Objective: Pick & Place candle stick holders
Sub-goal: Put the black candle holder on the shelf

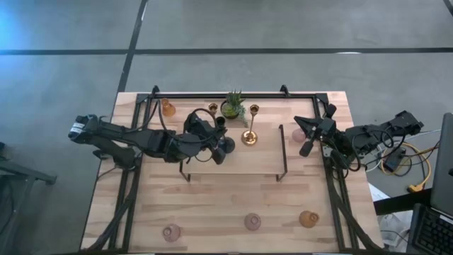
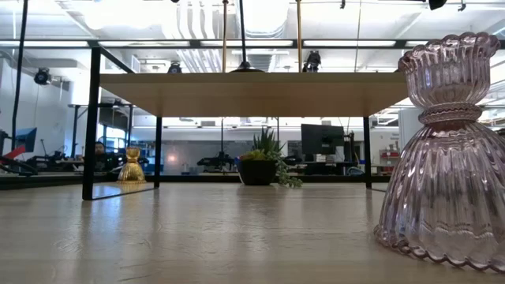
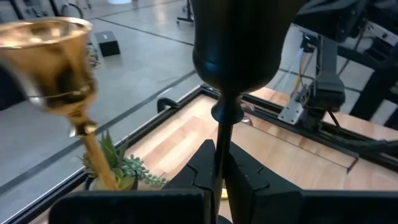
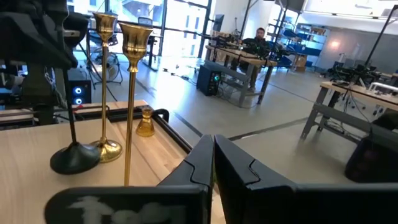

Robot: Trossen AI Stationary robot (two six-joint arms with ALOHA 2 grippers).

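Note:
My left gripper is shut on the slim black candle stick holder over the low wooden shelf. Two slim gold holders stand on the shelf beside it, near a small potted plant. My right gripper is shut and empty at the shelf's right end, beside a pink glass holder. An amber glass holder stands at the far left. Two pink ones and an amber one stand near the table's near edge. My left gripper pinches the black holder's thin stem between its two fingers, below the cup. The fingers lie across the stem. The holder stands upright, its round base at the shelf top; whether the base rests on the shelf or is just above it, I cannot tell.
The shelf has black metal legs and a black frame runs along the table's far edge. In the low view a pink glass holder stands close by. A person sits at a desk in the room beyond.

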